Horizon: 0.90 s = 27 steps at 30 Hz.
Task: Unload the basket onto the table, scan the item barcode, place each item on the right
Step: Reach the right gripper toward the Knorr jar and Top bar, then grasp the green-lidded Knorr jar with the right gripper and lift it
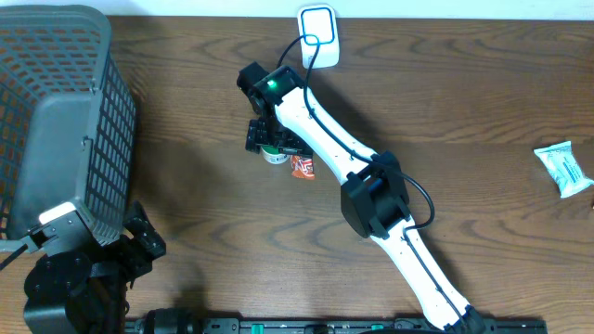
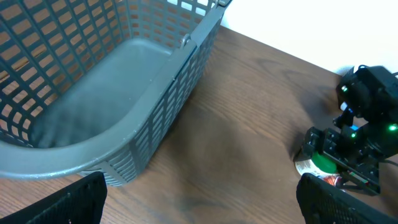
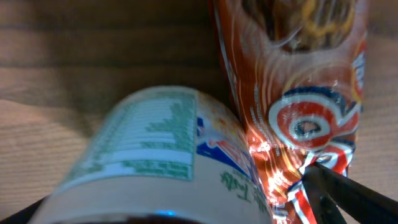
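Observation:
A white jar [image 1: 275,155] with a green lid lies on the table beside a red-orange snack packet [image 1: 303,166]. My right gripper [image 1: 269,139] is down over them and open. In the right wrist view the jar [image 3: 155,149] fills the space between the fingers, label facing up, and the packet [image 3: 298,93] presses against its right side, next to the right fingertip [image 3: 348,199]. No barcode shows. My left gripper [image 1: 144,239] rests open and empty at the near left, its fingers [image 2: 68,202] wide apart over bare wood. From there the jar [image 2: 323,163] shows under the right gripper [image 2: 348,146].
A grey plastic basket [image 1: 111,111] stands at the left, close to my left arm; it fills the left half of the left wrist view. A white rounded device [image 1: 317,35] sits at the far edge. A pale packet [image 1: 563,169] lies at the right.

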### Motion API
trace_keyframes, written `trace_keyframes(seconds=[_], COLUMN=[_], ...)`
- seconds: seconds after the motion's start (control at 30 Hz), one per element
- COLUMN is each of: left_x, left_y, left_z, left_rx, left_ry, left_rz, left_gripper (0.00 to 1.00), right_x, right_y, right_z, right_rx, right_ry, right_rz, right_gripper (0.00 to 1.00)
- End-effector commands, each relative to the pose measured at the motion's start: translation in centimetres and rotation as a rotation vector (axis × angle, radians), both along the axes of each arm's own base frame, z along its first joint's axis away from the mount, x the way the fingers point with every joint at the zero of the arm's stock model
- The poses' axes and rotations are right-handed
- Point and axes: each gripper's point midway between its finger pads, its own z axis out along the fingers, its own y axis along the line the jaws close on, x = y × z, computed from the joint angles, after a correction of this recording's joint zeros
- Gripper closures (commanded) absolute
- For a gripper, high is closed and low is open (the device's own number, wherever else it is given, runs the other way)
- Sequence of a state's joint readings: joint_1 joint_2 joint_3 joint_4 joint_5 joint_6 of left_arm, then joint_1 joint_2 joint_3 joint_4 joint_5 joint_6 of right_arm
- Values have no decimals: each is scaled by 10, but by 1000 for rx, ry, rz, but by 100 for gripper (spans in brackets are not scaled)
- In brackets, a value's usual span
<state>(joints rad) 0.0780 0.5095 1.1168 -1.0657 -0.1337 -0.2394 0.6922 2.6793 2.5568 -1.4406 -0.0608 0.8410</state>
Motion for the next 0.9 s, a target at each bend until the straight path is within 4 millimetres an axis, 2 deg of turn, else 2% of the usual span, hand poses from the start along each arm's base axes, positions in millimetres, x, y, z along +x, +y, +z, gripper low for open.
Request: trace_keyframes(seconds=[0.0,0.07,0.13,0.3,0.43,0.5,0.63,0.77,0.83,0.87], left_x=[-1,-1,-1,-1,-1,-1,-1,-1,-1,-1], left_y=[2,2,2,2,2,2,2,2,2,2], left_z=[1,1,1,1,1,1,1,1,1,1], left_rx=[5,5,5,5,6,5,6,5,5,5], left_ry=[-5,-5,-5,-5,-5,-5,-5,-5,-5,-5], left_rz=[12,12,12,12,12,12,12,12,12,12], left_gripper=[2,2,2,2,2,2,2,2,2,2], right_x=[13,18,18,9,9,11,14,14,17,21], right_y=[1,0,-2,4,-11,-24,-54,-59,-69,-81], right_z=[2,2,2,8,35,59,118,177,199,213], right_rx=[8,11,13,77,74,82,137,349,399,401], right_ry=[-54,-67,-57,-6,1,-6,-39,-90,-126,-163], right_rz=[30,30,30,87,84,83,87,173,167,146], right_gripper=[11,30,55,72,72,69,65,61,62,62])
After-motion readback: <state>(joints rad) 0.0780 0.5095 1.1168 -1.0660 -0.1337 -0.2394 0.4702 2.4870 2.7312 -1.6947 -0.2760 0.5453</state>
